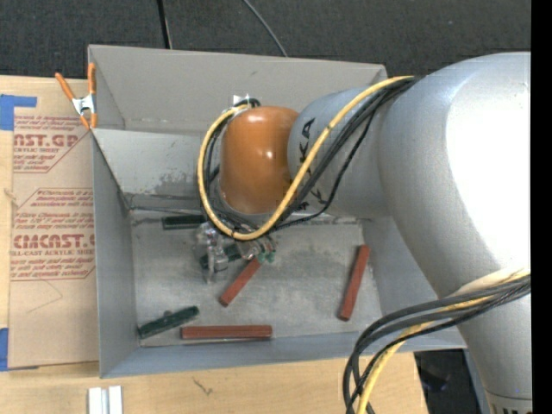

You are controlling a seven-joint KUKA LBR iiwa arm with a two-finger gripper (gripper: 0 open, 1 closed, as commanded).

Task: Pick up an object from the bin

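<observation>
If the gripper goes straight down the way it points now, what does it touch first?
Probably the upper end of the short reddish-brown stick lying beside the gripper, or else the bin floor; depth is unclear from this view.

The cardboard sheet [43, 205] is showing red print, partly reading "CAST" and "CAST ACRYLIC". The silver arm [431, 188] is displaying the black letters "KA".

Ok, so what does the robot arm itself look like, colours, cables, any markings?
The arm is bulky, with rounded, glossy silver-grey links. An orange dome cover caps its wrist. Yellow and black cables run along the links and loop round the cover. Black lettering, partly readable, marks the link beside it. The gripper below is small, metal and dark.
</observation>
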